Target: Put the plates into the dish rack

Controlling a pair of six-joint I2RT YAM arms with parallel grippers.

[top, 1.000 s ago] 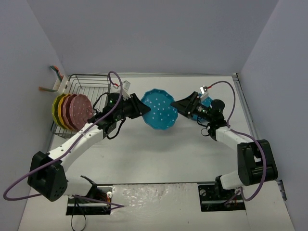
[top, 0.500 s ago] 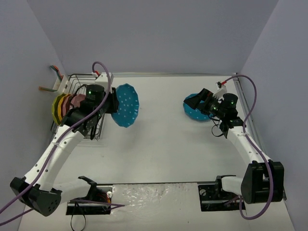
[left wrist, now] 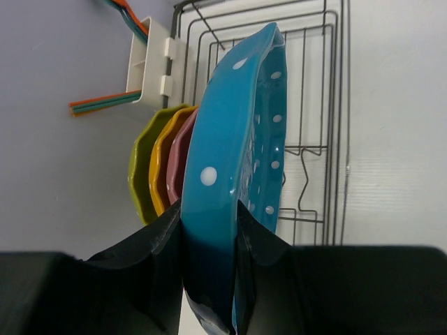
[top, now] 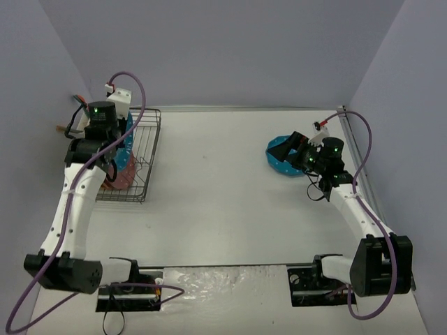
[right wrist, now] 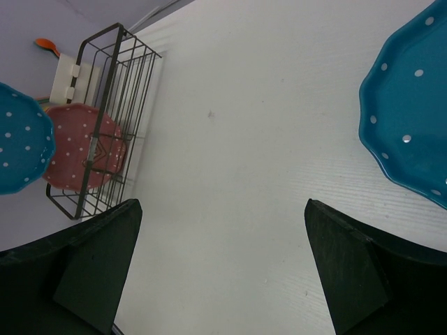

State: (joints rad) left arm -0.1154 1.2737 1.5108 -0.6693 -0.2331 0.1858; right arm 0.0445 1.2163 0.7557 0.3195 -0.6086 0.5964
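My left gripper [left wrist: 209, 209] is shut on the rim of a turquoise polka-dot plate [left wrist: 234, 132], held on edge above the black wire dish rack [left wrist: 328, 105]. Behind it, a lime plate [left wrist: 140, 171], an orange plate [left wrist: 162, 164] and a pink plate [left wrist: 179, 157] stand upright in the rack. From above, the left gripper [top: 115, 150] is over the rack's [top: 143, 150] left side. A second turquoise plate [top: 276, 162] lies flat on the table at the right. My right gripper [top: 285, 148] hovers over it, open and holding nothing [right wrist: 223, 209]; that plate [right wrist: 412, 125] shows at the right edge.
A white utensil caddy [left wrist: 150, 63] with orange and teal utensils hangs on the rack's far-left corner. Grey walls close in the table on the left, back and right. The rack's right half [right wrist: 133, 63] shows bare wire tines.
The left arm has swung the turquoise plate from the table's middle leftward to above the rack. The right arm drew back to the right and has held still since, open.
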